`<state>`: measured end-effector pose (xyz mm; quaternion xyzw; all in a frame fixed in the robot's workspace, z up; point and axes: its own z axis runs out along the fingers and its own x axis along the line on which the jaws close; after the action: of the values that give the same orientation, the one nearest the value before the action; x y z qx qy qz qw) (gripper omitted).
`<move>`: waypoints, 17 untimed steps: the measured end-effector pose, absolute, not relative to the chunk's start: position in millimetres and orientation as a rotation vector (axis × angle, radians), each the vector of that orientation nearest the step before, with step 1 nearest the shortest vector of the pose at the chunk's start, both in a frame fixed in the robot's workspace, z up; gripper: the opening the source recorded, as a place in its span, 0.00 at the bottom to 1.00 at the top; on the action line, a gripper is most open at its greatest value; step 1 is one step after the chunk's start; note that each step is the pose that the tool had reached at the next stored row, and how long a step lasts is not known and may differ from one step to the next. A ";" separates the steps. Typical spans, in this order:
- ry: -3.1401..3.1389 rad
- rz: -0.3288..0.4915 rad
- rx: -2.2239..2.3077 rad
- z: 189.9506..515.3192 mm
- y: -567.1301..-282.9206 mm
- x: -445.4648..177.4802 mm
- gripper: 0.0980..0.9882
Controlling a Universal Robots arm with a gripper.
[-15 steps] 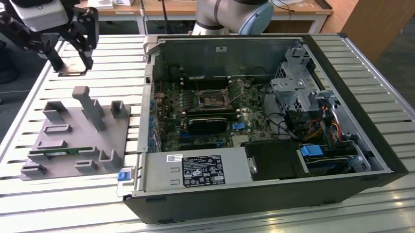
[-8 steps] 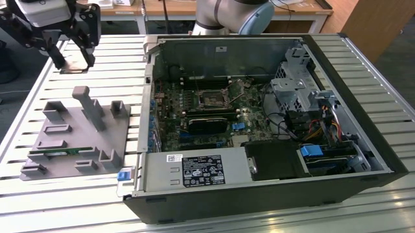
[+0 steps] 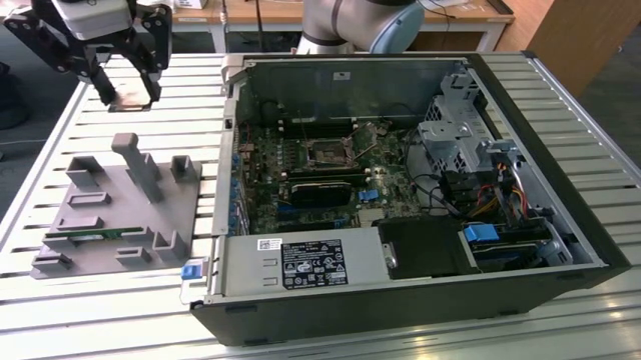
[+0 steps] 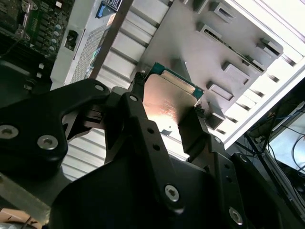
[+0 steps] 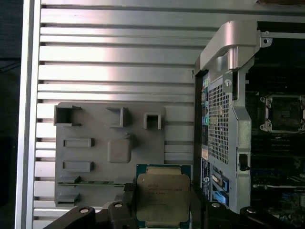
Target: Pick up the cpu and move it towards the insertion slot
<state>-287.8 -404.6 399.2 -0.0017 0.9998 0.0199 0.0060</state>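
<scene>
The slatted metal table (image 3: 561, 97) bears an open computer case (image 3: 401, 187), its motherboard (image 3: 320, 180) exposed with the insertion slot (image 3: 329, 152) near the middle. At the exterior view's left lies a grey parts holder (image 3: 110, 217) with a green memory stick (image 3: 92, 234) in it. Above that holder, well apart from the slot, the gripper (image 3: 128, 94) hangs with its fingers (image 4: 195, 129) clamped on two opposite edges of the cpu (image 5: 163, 196).
</scene>
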 end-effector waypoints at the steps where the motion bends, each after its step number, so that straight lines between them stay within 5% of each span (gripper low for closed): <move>1: 3.129 0.062 -0.005 399.2 -404.4 -285.7 0.49; 17: 3.129 0.066 -0.005 399.2 -403.4 -244.0 0.49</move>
<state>-244.0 -403.4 399.2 -0.0017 0.9998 0.0212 0.0060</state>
